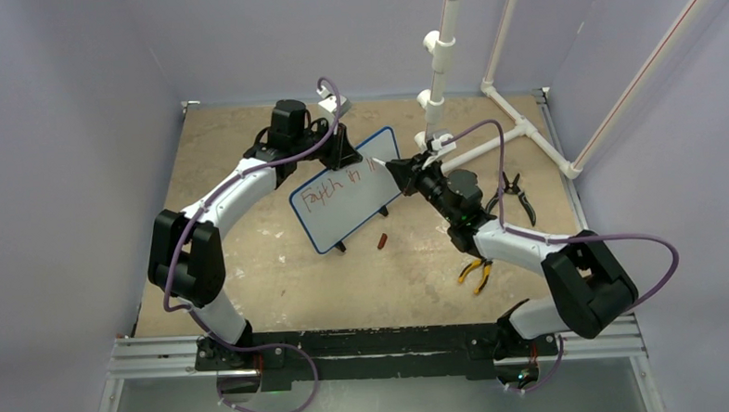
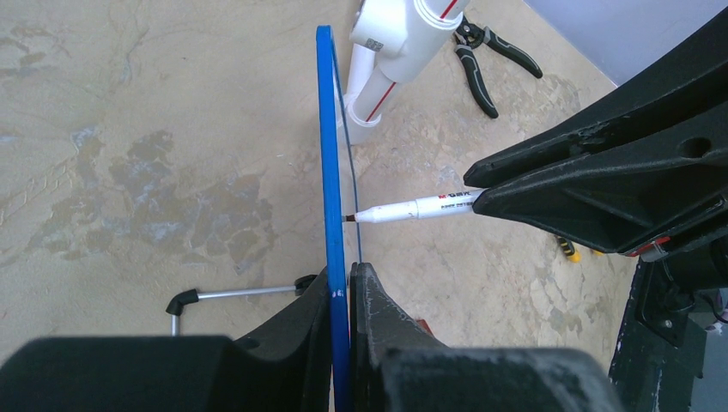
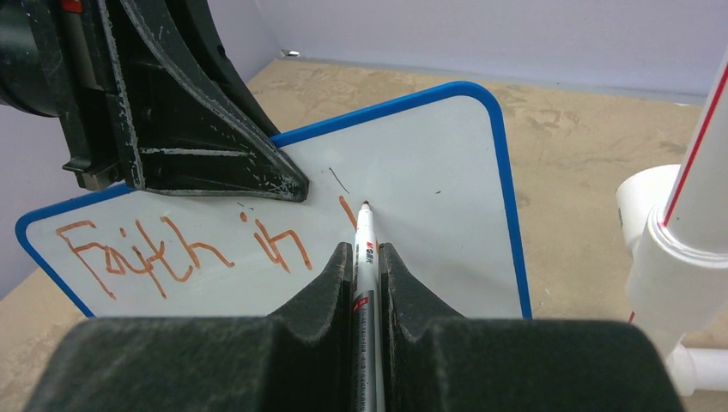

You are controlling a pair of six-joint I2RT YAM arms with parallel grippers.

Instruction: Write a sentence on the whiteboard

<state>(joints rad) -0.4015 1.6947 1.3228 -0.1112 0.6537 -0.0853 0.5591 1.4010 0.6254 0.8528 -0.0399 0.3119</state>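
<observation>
My right hand [image 3: 367,251] is clamped on a white-barrelled marker [image 3: 364,230], with both matt black fingers pressed flat against the barrel. The marker's tip touches the whiteboard [image 3: 438,163] just right of a short red stroke. My left hand [image 2: 342,275] is shut on the board's far edge, pinching the thin blue rim between scuffed black fingers.

The board stands tilted near the middle of the worktop [image 1: 252,257]. It is glossy white with rounded corners, and its small black feet rest on the surface on the near side. The sentence [image 3: 185,249] reads "Faith in" in uneven red handwriting, and the print on the marker's barrel is too blurred to read. My left hand hides part of the board's far edge above the words.

The worktop is tan, mottled and worn. A white plastic pipe frame [image 1: 447,63] rises to the right of the board, with black-handled pliers [image 1: 518,195] beyond. Yellow-handled pliers [image 1: 475,274] are partly hidden under my right arm. A small reddish object [image 1: 382,240] lies just beside the board, too small to make out.
</observation>
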